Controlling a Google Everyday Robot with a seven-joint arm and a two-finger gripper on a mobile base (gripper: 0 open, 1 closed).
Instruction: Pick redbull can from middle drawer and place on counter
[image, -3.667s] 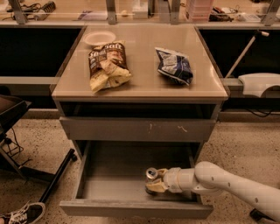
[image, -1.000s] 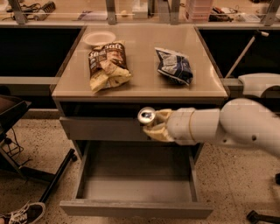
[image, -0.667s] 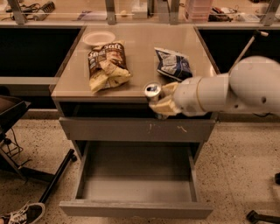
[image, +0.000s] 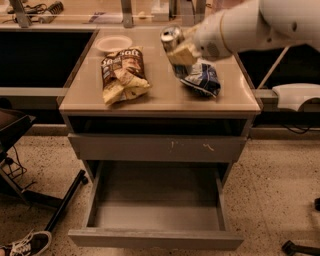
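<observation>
My gripper (image: 181, 49) is shut on the redbull can (image: 171, 36), a slim silver can with a shiny top. It holds the can tilted in the air above the counter (image: 165, 95), over the back middle, just left of the blue chip bag. The white arm reaches in from the upper right. The middle drawer (image: 155, 207) stands pulled open below, its grey floor bare.
A brown and yellow chip bag (image: 122, 74) lies on the counter's left half, a blue chip bag (image: 202, 79) on the right, and a white plate (image: 113, 43) at the back left. A grey drawer front with whitish scratches (image: 157, 148) sits shut above the open drawer. A shoe (image: 25, 244) is on the floor at left.
My gripper has lifted the can out of the drawer, raised it past the cabinet front, and moved it back over the counter. The drawer now holds nothing.
</observation>
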